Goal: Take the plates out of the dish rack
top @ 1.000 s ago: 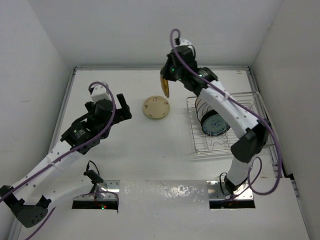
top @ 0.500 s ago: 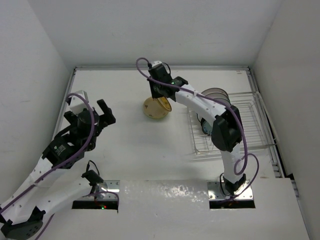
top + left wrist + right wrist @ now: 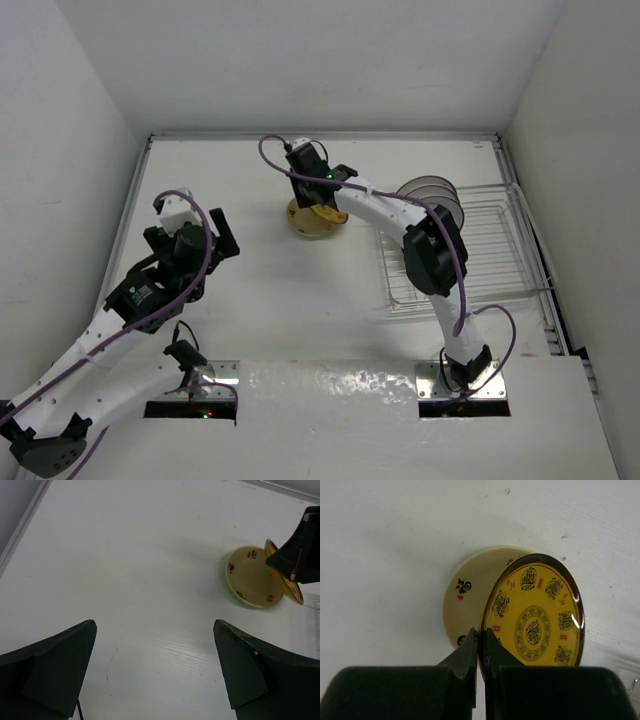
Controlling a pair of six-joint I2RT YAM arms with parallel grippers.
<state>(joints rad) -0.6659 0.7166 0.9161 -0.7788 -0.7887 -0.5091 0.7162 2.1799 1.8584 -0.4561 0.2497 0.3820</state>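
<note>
My right gripper (image 3: 481,640) is shut on the rim of a yellow plate with a dark rim (image 3: 536,612), holding it tilted just over a cream plate (image 3: 465,592) that lies flat on the table. In the top view the right gripper (image 3: 318,200) is above that cream plate (image 3: 305,222). Both plates also show in the left wrist view, the cream plate (image 3: 250,575) and the yellow one (image 3: 286,577). The wire dish rack (image 3: 490,260) stands at the right with several upright plates (image 3: 432,195) at its back left. My left gripper (image 3: 222,232) is open and empty, left of the cream plate.
White walls enclose the table on the left, back and right. The right arm (image 3: 420,225) stretches from the near edge across the rack's left side. A raised edge strip (image 3: 22,522) runs along the table's left side.
My right gripper has carried the yellow plate left and down from beside the rack to over the cream plate. My left arm swung left, then partly back.
</note>
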